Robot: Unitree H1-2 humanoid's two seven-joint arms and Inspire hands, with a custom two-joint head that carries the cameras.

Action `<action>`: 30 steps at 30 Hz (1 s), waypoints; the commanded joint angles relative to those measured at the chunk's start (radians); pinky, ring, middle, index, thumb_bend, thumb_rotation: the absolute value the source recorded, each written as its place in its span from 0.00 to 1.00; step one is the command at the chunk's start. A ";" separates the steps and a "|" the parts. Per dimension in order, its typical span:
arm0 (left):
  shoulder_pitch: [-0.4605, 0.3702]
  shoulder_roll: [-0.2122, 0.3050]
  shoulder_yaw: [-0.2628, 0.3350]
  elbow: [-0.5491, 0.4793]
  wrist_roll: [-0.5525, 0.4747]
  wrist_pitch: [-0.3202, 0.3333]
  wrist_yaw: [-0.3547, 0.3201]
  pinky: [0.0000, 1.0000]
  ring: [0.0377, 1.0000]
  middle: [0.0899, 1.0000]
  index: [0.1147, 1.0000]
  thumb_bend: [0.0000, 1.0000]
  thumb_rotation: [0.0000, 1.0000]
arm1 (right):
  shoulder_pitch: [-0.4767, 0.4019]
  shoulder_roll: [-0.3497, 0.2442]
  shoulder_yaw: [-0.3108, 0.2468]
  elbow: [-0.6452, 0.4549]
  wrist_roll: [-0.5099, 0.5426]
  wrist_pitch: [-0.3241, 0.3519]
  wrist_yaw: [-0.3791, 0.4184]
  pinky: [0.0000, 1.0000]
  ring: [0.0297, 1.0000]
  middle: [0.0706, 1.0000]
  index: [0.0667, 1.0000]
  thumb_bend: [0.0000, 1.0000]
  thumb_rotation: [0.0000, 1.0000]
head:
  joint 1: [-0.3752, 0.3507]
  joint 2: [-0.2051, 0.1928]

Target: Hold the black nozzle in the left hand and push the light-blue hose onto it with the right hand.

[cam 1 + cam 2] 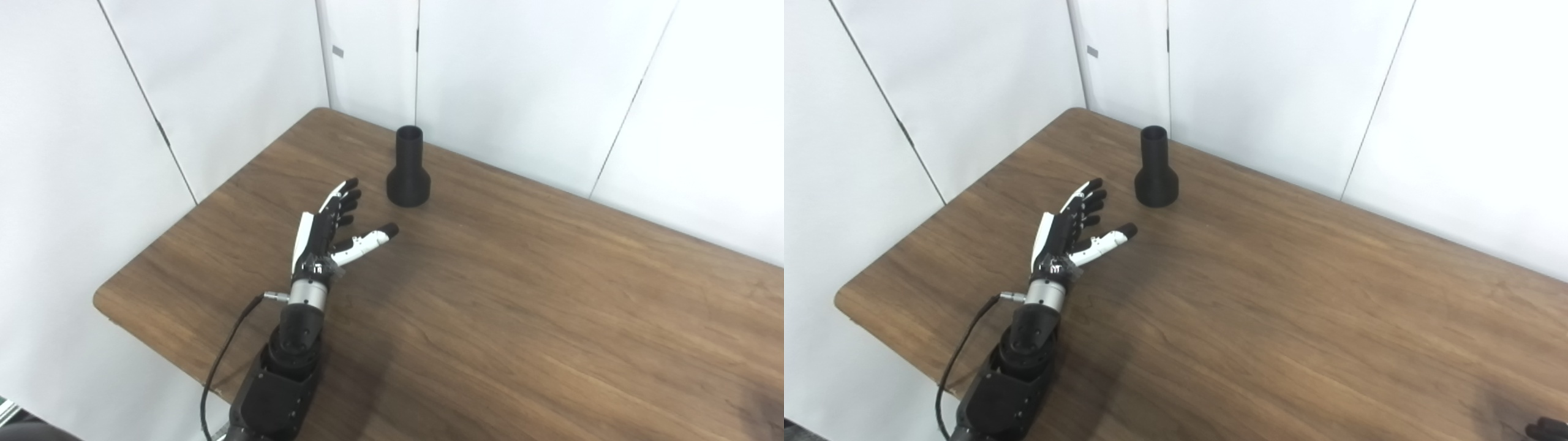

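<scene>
Nothing was yet grasped: the flared black plastic nozzle [408, 173] stood upright on the brown wooden surface [520, 294], just beyond the empty, spread left hand [334, 229]; hose unseen, right hand possibly that dark corner sliver

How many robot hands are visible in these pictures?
1 fully: the left hand, open above the table, short of the black nozzle. A dark tip at the right eye view's bottom-right corner may be the right hand.
</scene>
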 commanded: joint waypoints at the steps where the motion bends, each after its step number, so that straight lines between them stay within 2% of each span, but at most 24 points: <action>1: -0.040 0.020 0.007 -0.020 -0.007 -0.022 -0.008 0.84 0.87 0.86 0.89 1.00 0.35 | -0.010 -0.014 -0.006 -0.028 0.006 -0.021 0.000 0.47 0.59 0.61 0.58 0.22 0.50 | -0.001 0.001; 4: -0.045 0.020 0.014 -0.028 -0.031 -0.041 -0.018 0.84 0.86 0.86 0.89 1.00 0.37 | -0.009 -0.013 -0.005 -0.033 0.005 -0.020 -0.001 0.47 0.59 0.60 0.58 0.22 0.51 | -0.001 0.001; 8: -0.055 0.012 0.027 -0.036 -0.068 -0.054 -0.027 0.83 0.86 0.85 0.88 1.00 0.33 | -0.010 -0.013 -0.004 -0.032 0.004 -0.020 -0.001 0.47 0.59 0.61 0.58 0.23 0.51 | -0.005 -0.001; 14: -0.063 0.021 0.018 -0.017 -0.019 -0.041 -0.015 0.84 0.86 0.85 0.89 1.00 0.35 | -0.010 -0.018 0.002 -0.029 -0.010 -0.031 0.000 0.46 0.59 0.61 0.58 0.23 0.53 | -0.011 0.005; 17: -0.075 0.040 0.006 0.016 0.053 -0.027 0.006 0.79 0.83 0.83 0.88 1.00 0.37 | -0.009 -0.016 0.003 -0.031 -0.013 -0.025 0.000 0.46 0.59 0.60 0.57 0.24 0.53 | -0.013 0.004; 22: -0.114 0.088 -0.017 0.081 0.153 0.039 0.018 0.77 0.82 0.83 0.88 1.00 0.40 | -0.005 -0.011 0.003 -0.037 -0.009 -0.013 0.001 0.46 0.58 0.60 0.56 0.27 0.54 | -0.020 0.006; 26: -0.137 0.112 -0.039 0.076 0.190 0.115 0.004 0.77 0.82 0.84 0.88 1.00 0.38 | -0.001 -0.011 0.006 -0.048 -0.013 0.004 -0.001 0.46 0.57 0.59 0.56 0.30 0.55 | -0.022 0.007; 30: -0.154 0.127 -0.057 0.081 0.213 0.148 -0.001 0.76 0.81 0.82 0.87 1.00 0.35 | 0.002 -0.009 0.008 -0.052 -0.017 0.009 -0.003 0.46 0.57 0.59 0.56 0.32 0.56 | -0.028 0.004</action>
